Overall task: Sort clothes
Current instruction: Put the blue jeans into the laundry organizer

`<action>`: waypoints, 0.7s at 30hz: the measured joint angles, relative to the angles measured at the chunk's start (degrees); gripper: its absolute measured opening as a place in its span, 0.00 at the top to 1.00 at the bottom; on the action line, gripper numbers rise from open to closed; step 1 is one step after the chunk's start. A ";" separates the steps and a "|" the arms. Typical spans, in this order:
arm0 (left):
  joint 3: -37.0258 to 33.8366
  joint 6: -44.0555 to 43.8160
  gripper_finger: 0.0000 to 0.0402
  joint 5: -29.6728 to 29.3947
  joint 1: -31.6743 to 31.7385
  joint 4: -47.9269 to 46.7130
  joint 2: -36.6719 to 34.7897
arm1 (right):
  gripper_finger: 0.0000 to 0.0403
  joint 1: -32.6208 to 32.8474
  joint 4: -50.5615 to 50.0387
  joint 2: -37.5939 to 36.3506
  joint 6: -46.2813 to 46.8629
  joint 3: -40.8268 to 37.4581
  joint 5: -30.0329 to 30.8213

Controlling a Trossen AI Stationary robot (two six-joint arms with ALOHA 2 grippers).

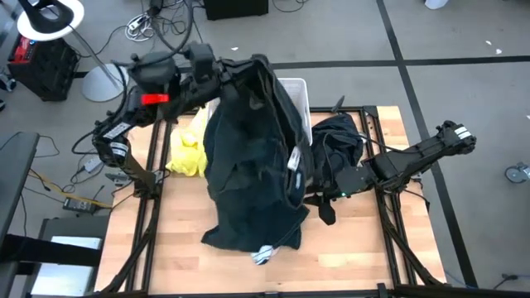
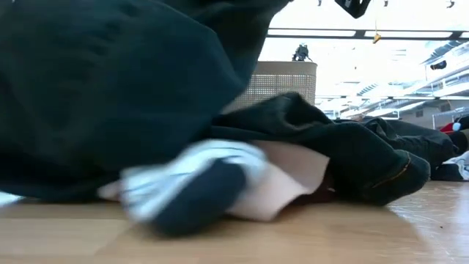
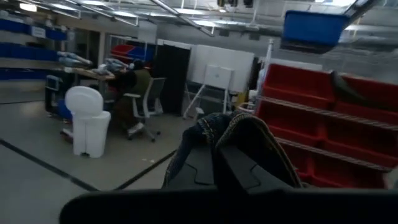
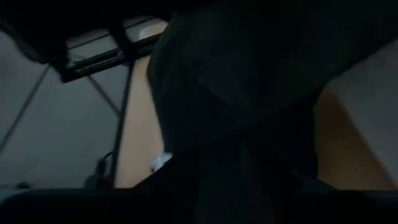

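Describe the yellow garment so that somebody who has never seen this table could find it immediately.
Start at the wooden table and find the large dark garment that the left gripper holds up over its middle. On the left arm's side of that dark cloth lies the yellow garment, crumpled near the table's edge. It is the only bright yellow piece among dark clothes.

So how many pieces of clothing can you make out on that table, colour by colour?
Large dark green garment, held up by the left tool: 1
Black garment, bunched on the right: 1
Yellow garment: 1
White and navy striped piece, under the big one's lower edge: 1
Total: 4 told apart; more may lie hidden beneath the big one.
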 joint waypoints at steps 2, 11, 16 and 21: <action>-0.06 -0.11 1.00 1.67 1.95 0.17 0.36 | 0.63 -0.87 0.13 0.00 -1.73 0.00 2.40; -0.08 -0.14 1.00 9.85 7.08 4.57 1.10 | 0.38 -8.64 2.45 0.04 -6.91 0.00 10.69; -0.08 0.04 1.00 11.60 9.70 5.24 1.12 | 0.31 -13.41 11.07 0.11 -11.99 0.00 10.36; -0.04 0.16 1.00 16.74 12.16 7.78 2.79 | 0.31 -19.67 30.39 1.52 -21.49 0.07 4.53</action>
